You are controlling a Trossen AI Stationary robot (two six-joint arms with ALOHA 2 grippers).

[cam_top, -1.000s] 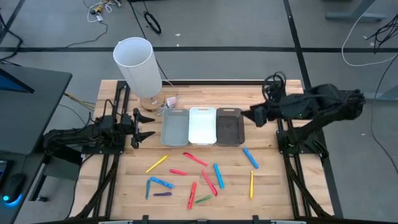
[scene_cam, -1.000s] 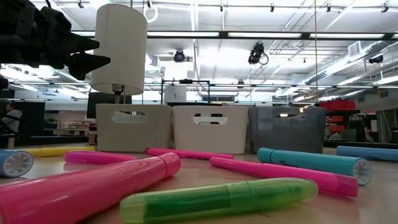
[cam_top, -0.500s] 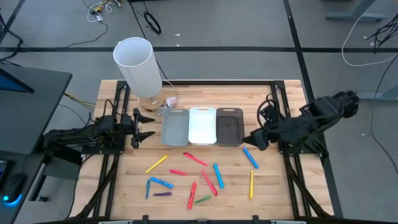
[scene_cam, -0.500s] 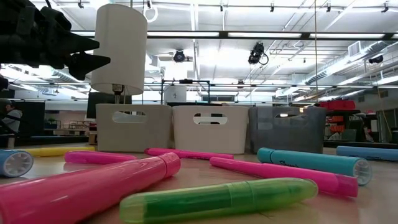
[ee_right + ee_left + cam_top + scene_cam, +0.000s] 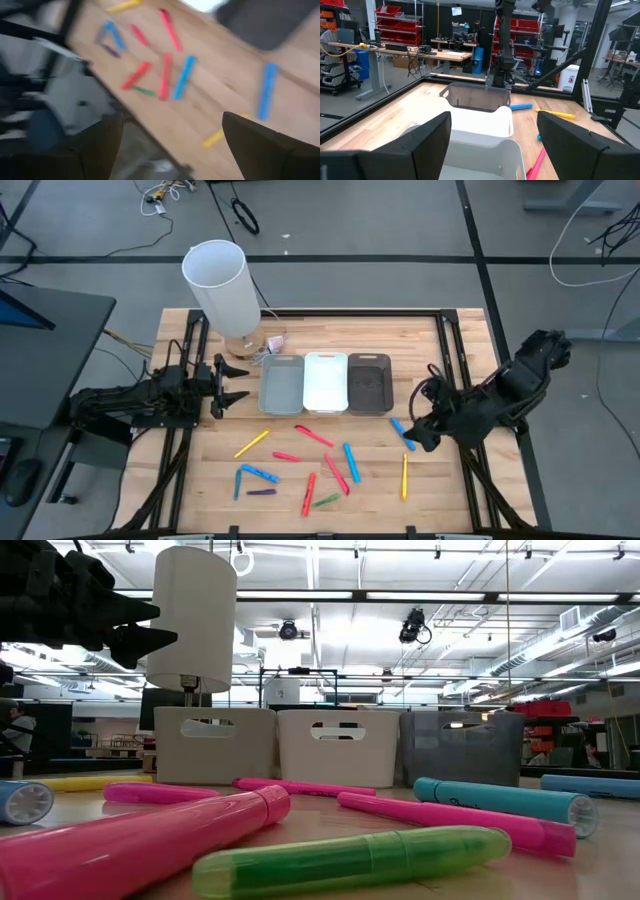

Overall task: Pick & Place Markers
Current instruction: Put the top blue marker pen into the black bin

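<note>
Twelve markers (image 5: 329, 462) scattered lower centre on the desk (image 5: 420, 480): four red, four blue, two yellow, one green, one purple; hard to separate; three bins (image 5: 326, 383) in a row above them; left claw (image 5: 228, 386) at centre-left, fingers apart, empty; right claw (image 5: 418, 434) right of centre, just beside a blue marker (image 5: 401, 432), fingers apart.

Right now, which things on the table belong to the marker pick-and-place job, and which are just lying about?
Job:
- markers, scattered on the wood in front of the bins
- three bins, side by side at mid-table
- right gripper, open, by the blue marker
- left gripper, open, waiting left of the bins

Lying about:
- white cylinder, standing behind the bins
</note>
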